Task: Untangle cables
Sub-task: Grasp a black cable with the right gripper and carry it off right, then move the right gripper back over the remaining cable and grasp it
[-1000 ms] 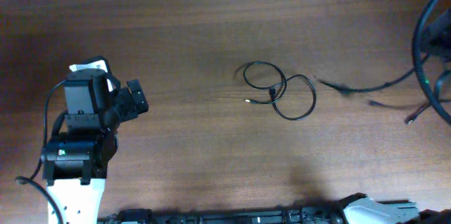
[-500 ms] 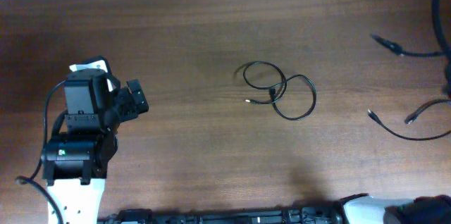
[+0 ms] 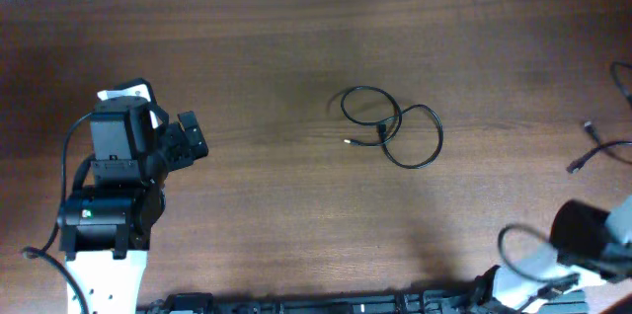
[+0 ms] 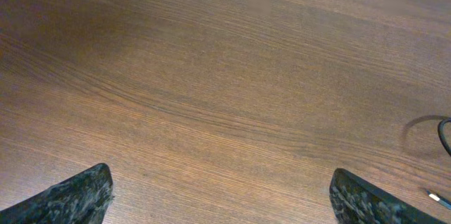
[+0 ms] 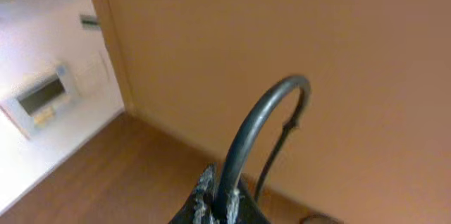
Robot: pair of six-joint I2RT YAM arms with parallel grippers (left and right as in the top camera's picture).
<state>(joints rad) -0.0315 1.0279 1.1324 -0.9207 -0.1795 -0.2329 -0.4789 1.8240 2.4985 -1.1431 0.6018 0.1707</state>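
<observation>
Cables lie looped on the counter — left tool spread wide, right tool pinching one black cord.

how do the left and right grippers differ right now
The left gripper is open, fingers wide apart with nothing between them; the right gripper is shut on a black cable. The left hangs over the left side of the table; the right sits by its lower right corner. Both have dark speckled fingers.
</observation>
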